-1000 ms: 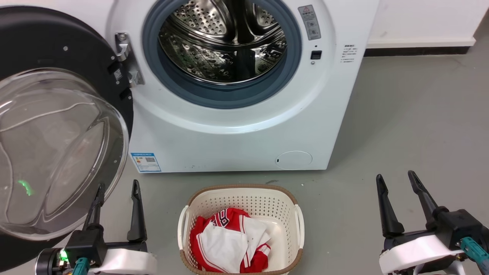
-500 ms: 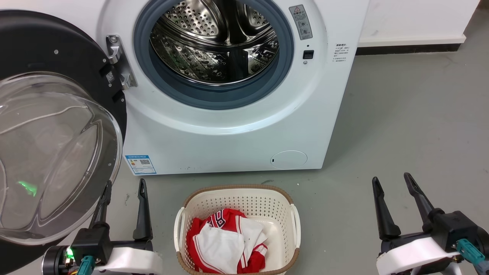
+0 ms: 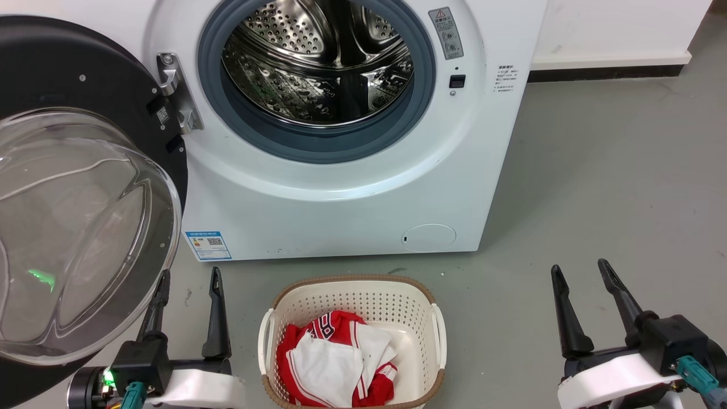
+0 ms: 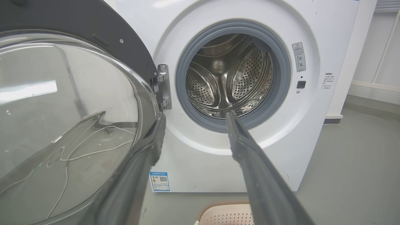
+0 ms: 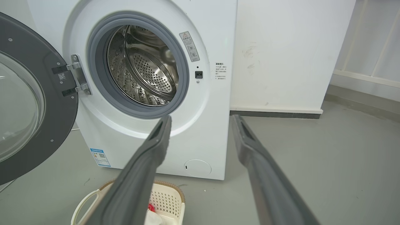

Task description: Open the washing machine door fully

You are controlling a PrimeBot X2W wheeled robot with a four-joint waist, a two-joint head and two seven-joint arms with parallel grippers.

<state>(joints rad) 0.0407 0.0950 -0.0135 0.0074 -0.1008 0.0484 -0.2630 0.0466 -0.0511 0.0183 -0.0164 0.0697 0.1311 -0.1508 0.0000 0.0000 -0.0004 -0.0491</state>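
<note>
The white washing machine [image 3: 352, 204] stands ahead with its steel drum mouth [image 3: 317, 62] uncovered. Its door [image 3: 62, 62], a black disc with a bulging clear glass bowl [image 3: 79, 238], is swung wide out to the left on its metal hinge [image 3: 176, 94]. My left gripper [image 3: 189, 275] is open low at the left, just right of the glass bowl's rim and holding nothing. The door [image 4: 62, 93] sits left of my left fingers [image 4: 153, 140]. My right gripper [image 3: 578, 267] is open and empty over the floor at the lower right. The machine [image 5: 200, 131] and door [image 5: 53, 103] also show.
A cream perforated laundry basket [image 3: 437, 329] with red and white cloth [image 3: 335, 358] sits on the grey floor [image 3: 596, 187] in front of the machine, between my grippers. A white wall with a dark skirting [image 3: 602, 74] runs behind on the right.
The whole head view has shifted slightly left, so the camera moved. Both grippers remain open low in the view; the door stands wide as before.
</note>
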